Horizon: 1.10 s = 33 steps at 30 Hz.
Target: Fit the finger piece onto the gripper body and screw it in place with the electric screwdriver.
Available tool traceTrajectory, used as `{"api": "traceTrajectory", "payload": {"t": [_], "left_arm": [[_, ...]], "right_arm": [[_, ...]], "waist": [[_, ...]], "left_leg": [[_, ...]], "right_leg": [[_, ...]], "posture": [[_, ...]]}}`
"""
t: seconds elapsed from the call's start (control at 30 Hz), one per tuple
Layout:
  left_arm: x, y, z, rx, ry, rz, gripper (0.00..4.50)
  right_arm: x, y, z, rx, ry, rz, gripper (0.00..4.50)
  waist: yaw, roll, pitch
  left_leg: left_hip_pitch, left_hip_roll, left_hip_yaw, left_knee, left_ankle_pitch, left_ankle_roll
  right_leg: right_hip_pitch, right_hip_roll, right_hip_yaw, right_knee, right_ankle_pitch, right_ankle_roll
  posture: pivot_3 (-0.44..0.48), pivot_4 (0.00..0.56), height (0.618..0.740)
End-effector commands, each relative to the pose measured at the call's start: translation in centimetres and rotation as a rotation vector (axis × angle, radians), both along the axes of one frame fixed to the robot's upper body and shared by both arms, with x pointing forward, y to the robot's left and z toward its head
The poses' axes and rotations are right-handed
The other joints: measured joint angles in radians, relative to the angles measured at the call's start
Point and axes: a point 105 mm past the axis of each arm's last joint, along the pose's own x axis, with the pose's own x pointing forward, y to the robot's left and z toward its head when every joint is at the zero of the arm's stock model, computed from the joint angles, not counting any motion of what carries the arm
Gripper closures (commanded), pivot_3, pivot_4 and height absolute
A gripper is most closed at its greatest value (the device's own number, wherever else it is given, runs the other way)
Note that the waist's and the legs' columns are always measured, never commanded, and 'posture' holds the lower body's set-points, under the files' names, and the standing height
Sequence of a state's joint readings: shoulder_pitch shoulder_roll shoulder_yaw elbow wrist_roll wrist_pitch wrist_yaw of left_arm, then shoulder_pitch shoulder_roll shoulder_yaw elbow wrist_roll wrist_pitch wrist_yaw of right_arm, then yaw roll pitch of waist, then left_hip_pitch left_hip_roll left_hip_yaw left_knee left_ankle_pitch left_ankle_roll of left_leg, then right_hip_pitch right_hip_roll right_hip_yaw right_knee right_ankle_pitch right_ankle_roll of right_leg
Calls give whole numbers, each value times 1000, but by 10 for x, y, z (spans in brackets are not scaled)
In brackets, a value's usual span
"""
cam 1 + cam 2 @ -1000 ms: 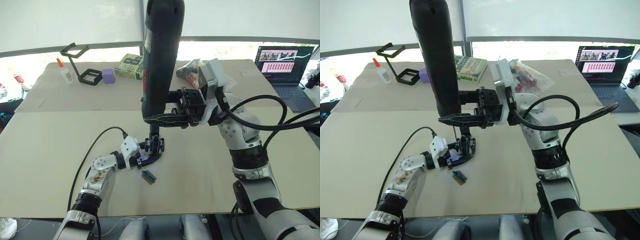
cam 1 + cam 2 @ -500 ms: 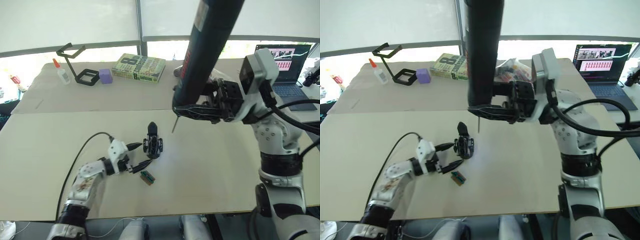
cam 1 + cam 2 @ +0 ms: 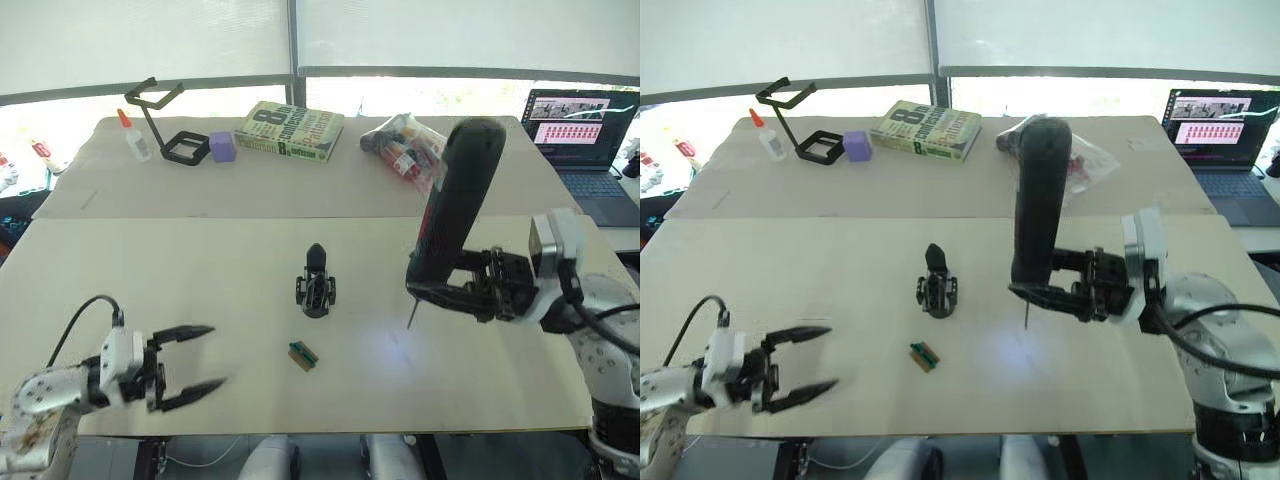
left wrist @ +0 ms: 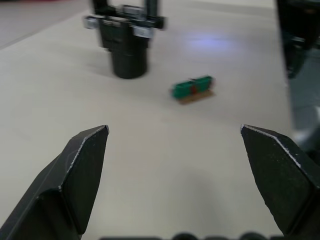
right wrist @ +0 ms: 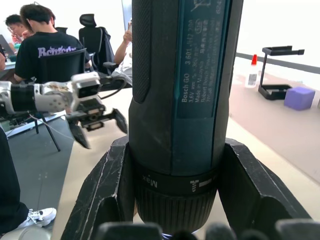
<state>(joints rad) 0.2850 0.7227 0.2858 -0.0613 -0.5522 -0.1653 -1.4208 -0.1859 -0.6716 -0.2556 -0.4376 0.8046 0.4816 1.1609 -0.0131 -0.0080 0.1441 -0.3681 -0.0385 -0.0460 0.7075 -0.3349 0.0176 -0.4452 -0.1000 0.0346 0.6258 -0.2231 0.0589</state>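
The gripper body (image 3: 317, 288) stands upright mid-table, a pointed black finger rising from its top. A loose finger piece is out of view. My right gripper (image 3: 452, 291) is shut on the electric screwdriver (image 3: 455, 205), a thick black cylinder tilted slightly, its thin bit (image 3: 411, 315) pointing down above the table, to the right of the body. In the right wrist view the screwdriver (image 5: 182, 100) sits between the fingers (image 5: 107, 195). My left gripper (image 3: 190, 366) hangs open near the front left, well away from the body, with nothing between its fingers (image 4: 82, 165).
A small green-and-brown block (image 3: 300, 355) lies in front of the body. At the back are a glue bottle (image 3: 130, 135), a black wire stand (image 3: 160, 120), a purple cube (image 3: 222, 148), a book (image 3: 290, 130) and a bag of items (image 3: 410, 145). A laptop (image 3: 585, 125) sits far right.
My left gripper let go of the gripper body and drew back to the front left, open. The right arm carried the screwdriver off the body, rightward and lower.
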Motion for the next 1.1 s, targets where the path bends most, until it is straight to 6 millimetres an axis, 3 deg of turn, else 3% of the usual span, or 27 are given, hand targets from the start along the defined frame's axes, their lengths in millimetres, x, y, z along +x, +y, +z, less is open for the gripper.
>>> {"api": "traceTrajectory", "payload": {"t": [0.03,0.27,0.43,0.6,0.77,1.1], "left_arm": [[-9,-7,6,-1,4,-61,37],[3,-42,10,-9,5,-147,37],[22,-61,8,8,-19,-146,37],[27,-72,-7,41,29,-143,37],[35,-77,-10,50,31,-121,37],[44,-85,-14,50,50,-124,37]], "right_arm": [[-18,15,17,40,-119,61,2584],[-21,72,21,111,-139,229,2584],[-10,110,9,115,-161,308,2584],[-5,134,-9,116,-177,354,2584],[-6,148,-13,135,-188,385,2584],[-4,146,-14,114,-207,398,2584]], "waist": [[0,0,1],[-2,1,4],[-3,1,4],[-4,1,4],[-6,1,4],[-7,1,4]], "left_leg": [[0,0,0,0,-2,3],[16,2,0,0,-3,5],[17,2,-1,0,-2,4],[12,1,0,-1,2,-3],[12,1,2,-4,2,-3],[14,1,1,-4,2,-2]], "right_leg": [[0,0,0,0,0,0],[15,5,-2,0,3,-3],[16,7,-2,1,3,-3],[8,7,-2,3,3,-3],[6,7,-2,2,3,-3],[7,8,-2,3,3,-4]], "posture": [[0,150,740],[0,150,740],[0,150,740],[0,150,740],[0,150,740],[0,150,740]]}}
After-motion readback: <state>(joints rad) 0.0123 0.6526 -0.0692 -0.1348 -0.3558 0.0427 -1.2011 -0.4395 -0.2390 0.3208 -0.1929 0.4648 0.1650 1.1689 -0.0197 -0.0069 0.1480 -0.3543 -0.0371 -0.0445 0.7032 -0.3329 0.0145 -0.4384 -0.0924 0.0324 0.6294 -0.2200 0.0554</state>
